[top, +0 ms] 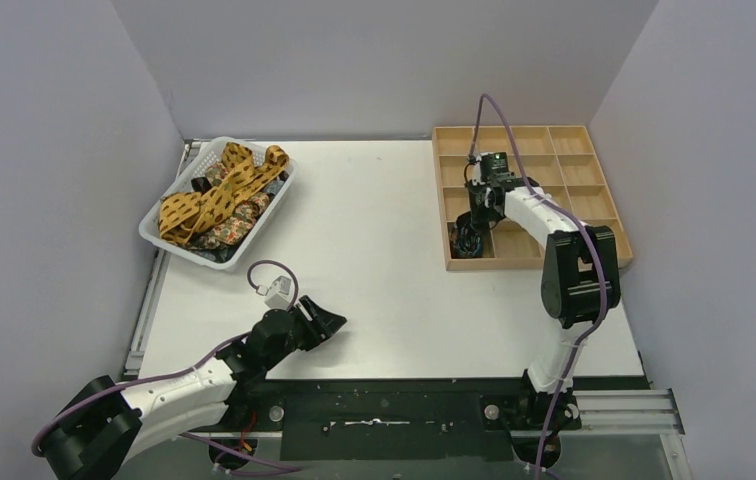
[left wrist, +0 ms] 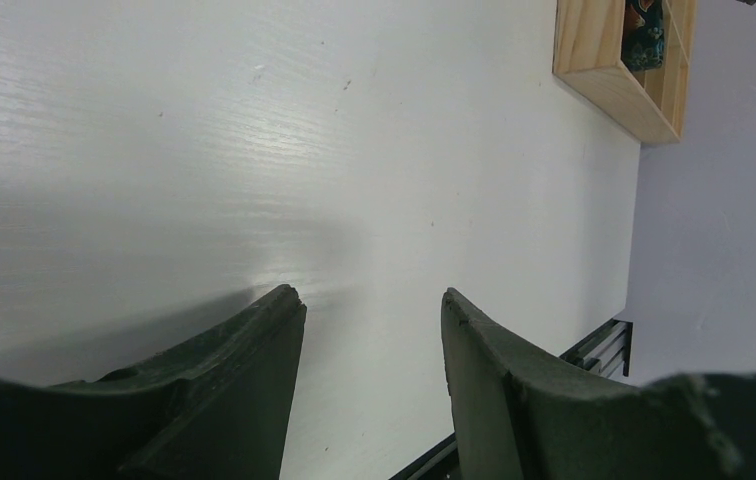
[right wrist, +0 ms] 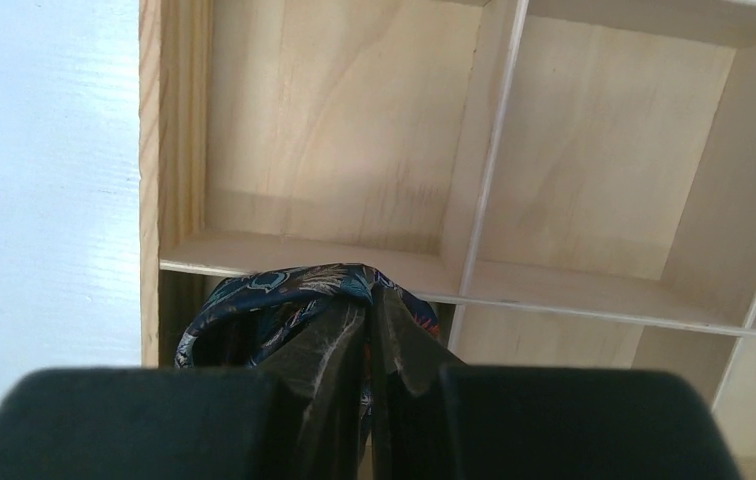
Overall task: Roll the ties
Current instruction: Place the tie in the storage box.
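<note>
Ties (top: pixel 216 195) not yet rolled lay heaped in a white basket (top: pixel 174 250) at the far left of the table (top: pixel 384 260), the mustard spotted ones on top with their lengths running from the basket's near-left corner toward its far-right one. One dark floral tie (right wrist: pixel 254 305), already coiled, sat in the near-left compartment of the wooden tray (top: pixel 539 128) on the right side. The right gripper (right wrist: pixel 369 330) pointed down into that compartment with its fingers pressed together. The coil lapped round their tips, and whether a fold was nipped between them could not be told. The left gripper (left wrist: pixel 372 300) hovered low over bare table near the front edge, jaws half spread with nothing between them. The basket lay beyond it and to its left, so the left arm looked much the nearer for fetching the next tie. The table was smooth, matte white, with wide bare room between basket and tray, and plain grey walls closed in three sides.
</note>
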Available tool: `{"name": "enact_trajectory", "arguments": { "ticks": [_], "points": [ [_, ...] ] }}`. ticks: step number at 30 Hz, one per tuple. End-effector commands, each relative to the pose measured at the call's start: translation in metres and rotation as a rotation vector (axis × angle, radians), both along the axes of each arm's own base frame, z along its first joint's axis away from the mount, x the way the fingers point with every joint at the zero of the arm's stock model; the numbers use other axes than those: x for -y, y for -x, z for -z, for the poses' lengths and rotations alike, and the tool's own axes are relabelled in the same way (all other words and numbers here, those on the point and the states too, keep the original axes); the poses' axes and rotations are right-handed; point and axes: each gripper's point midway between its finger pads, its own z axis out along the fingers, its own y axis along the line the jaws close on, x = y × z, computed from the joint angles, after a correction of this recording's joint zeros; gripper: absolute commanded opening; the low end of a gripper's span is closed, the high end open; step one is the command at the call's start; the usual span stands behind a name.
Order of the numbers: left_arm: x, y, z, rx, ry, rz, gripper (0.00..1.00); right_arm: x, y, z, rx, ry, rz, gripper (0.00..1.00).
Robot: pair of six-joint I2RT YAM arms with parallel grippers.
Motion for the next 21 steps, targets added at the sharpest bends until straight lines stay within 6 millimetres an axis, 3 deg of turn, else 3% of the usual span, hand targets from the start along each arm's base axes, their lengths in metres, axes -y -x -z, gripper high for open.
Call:
{"name": "enact_trajectory", "arguments": {
  "ticks": [1,7,17,21],
  "points": [
    [0.004,-0.006,-0.015,0.036,0.022,0.001,0.50,0.008,0.012,-0.003,-0.080,-0.010,0.085,0.00],
    [0.003,-0.005,-0.012,0.030,0.018,0.000,0.51,0.004,0.026,-0.021,-0.148,-0.027,0.066,0.00],
    [0.005,-0.005,-0.011,0.027,0.027,0.004,0.51,0.010,0.018,0.017,-0.251,0.028,0.088,0.00],
    [0.005,-0.005,-0.012,0.028,0.028,0.005,0.51,0.011,0.011,0.019,-0.250,0.035,0.094,0.00]
  ]
}}
